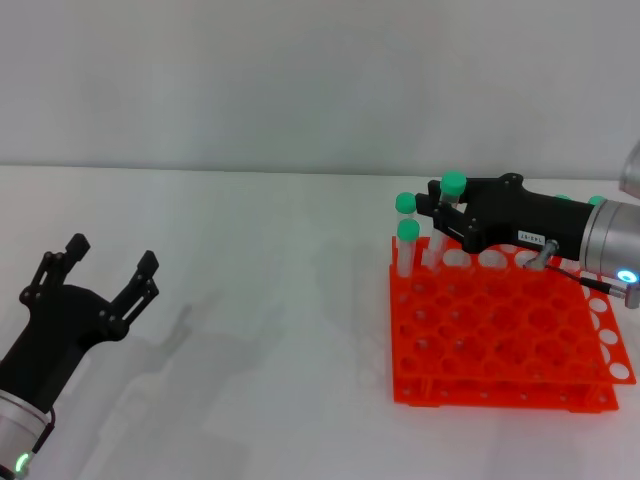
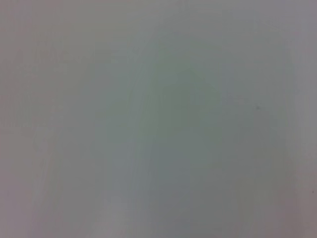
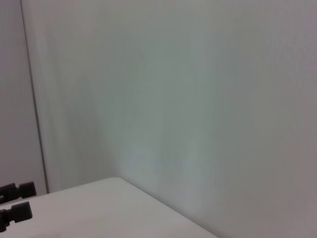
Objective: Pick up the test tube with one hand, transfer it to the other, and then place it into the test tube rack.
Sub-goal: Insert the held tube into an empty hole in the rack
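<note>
Right gripper [image 1: 445, 212] over the rack's [image 1: 505, 330] back left corner, fingers clamped on a green-capped tube [image 1: 452, 200]. Two tubes [image 1: 406, 235] stand just beside it. Left gripper [image 1: 108, 268] low over the bench [image 1: 250, 300], fingers spread wide, holding nothing.

White table against a plain pale wall

The table [image 1: 250, 300] is smooth and white, running back to a bare, pale grey wall [image 1: 300, 80]. Soft, even light leaves faint shadows on its surface. In the right wrist view, a thin dark vertical seam [image 3: 32, 99] crosses the wall.
</note>
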Tool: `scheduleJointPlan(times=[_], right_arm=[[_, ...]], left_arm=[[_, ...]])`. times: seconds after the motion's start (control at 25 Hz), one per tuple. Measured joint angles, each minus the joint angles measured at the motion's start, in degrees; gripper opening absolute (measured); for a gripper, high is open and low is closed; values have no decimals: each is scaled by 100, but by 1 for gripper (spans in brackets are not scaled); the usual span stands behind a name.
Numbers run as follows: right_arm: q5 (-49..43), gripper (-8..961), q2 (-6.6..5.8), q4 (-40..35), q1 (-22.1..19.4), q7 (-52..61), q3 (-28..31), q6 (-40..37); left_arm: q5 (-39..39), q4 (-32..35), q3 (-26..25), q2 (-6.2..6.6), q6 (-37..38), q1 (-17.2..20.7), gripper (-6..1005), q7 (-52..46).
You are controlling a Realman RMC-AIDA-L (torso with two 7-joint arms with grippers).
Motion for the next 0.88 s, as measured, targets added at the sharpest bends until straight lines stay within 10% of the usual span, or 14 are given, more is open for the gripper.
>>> scheduleJointPlan(times=[0.88], right_arm=[[34, 254, 28, 147, 0, 13, -111, 178]], left_arm=[[60, 0, 37, -3, 13, -2, 885, -31]])
